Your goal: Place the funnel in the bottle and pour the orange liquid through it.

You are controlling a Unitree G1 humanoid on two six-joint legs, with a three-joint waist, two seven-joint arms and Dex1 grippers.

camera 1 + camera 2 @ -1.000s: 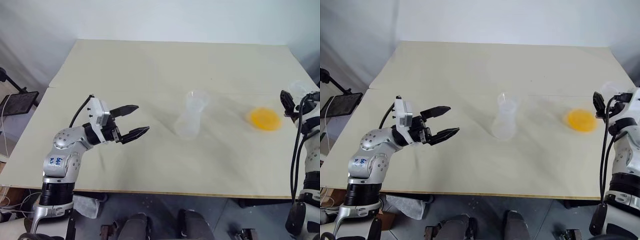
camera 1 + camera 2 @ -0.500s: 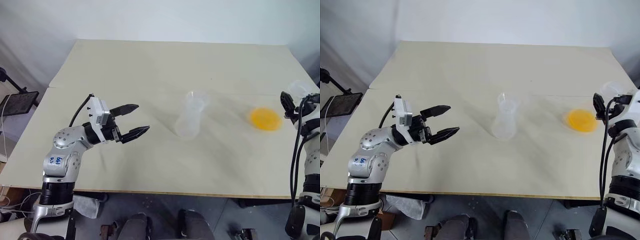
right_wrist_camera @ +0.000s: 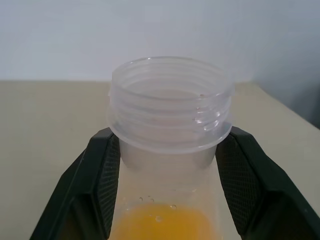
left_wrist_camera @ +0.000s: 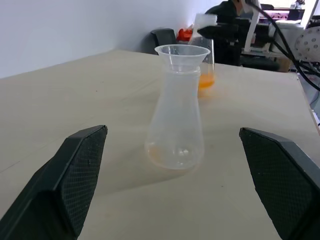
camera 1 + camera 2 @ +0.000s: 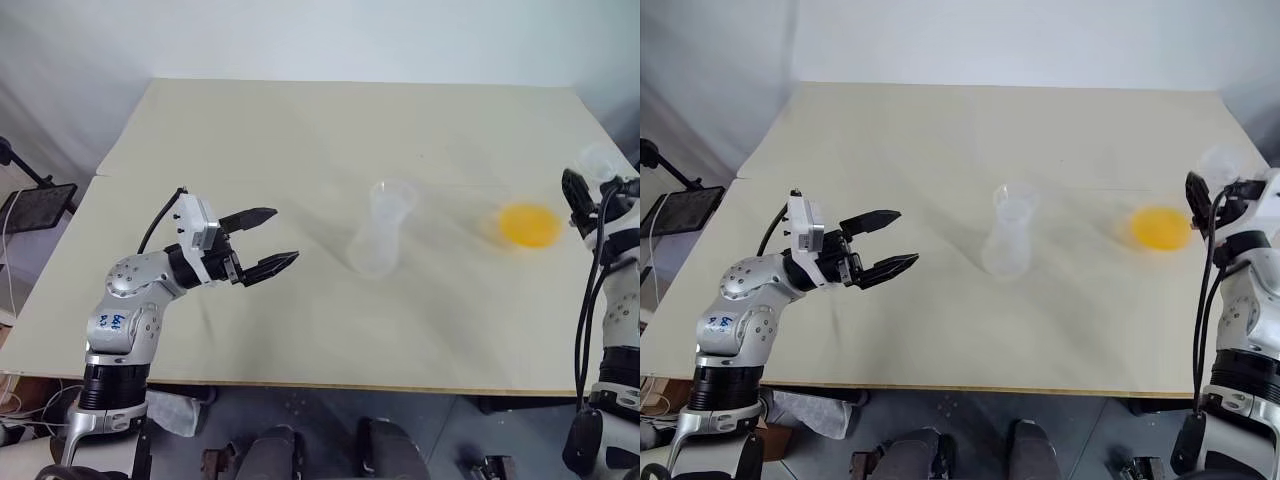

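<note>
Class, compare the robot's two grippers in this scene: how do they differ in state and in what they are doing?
The left gripper is open and holds nothing; the right gripper is shut on the neck of a clear flask holding orange liquid. The left gripper points toward the bottle, which has the funnel in its neck; the right is at the table's right edge. Both have two black fingers.

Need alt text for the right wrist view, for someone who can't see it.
The right gripper is shut on the neck of a clear flask with a threaded wide mouth, one black finger on each side. Orange liquid sits in the flask below, with a beige table behind.
</note>
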